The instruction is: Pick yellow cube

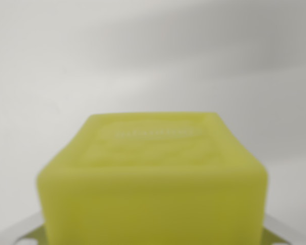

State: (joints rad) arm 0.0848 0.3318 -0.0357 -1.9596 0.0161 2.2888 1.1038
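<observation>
You see the yellow cube (pixel 153 178) very close to the wrist camera. It fills the lower middle of the picture, and its bottom is cut by the lower edge. The picture is blurred because the cube is so near. Its top face tilts away from you and has a raised frame with some pale lettering, which is too soft to read. The front face is plain and a little darker than the top.

Behind the cube there is only a pale grey surface. It has no visible edge or texture, so you cannot tell if it is the bench or a wall.

At the two bottom corners you see thin light-grey metal pieces, one at the wrist view's left (pixel 18 232) and one at the wrist view's right (pixel 288 232). Each comes out from behind a lower side of the cube, with a bit of yellow reflection on it. They look like parts of the end effector (pixel 153 240), but the fingertips themselves are hidden by the cube or lie outside the picture. So you cannot tell how wide the end effector is, or if it presses on the cube.

For the pose of the arm, you can only say that the camera looks over the cube from slightly above, with the cube centred between the two metal pieces.
</observation>
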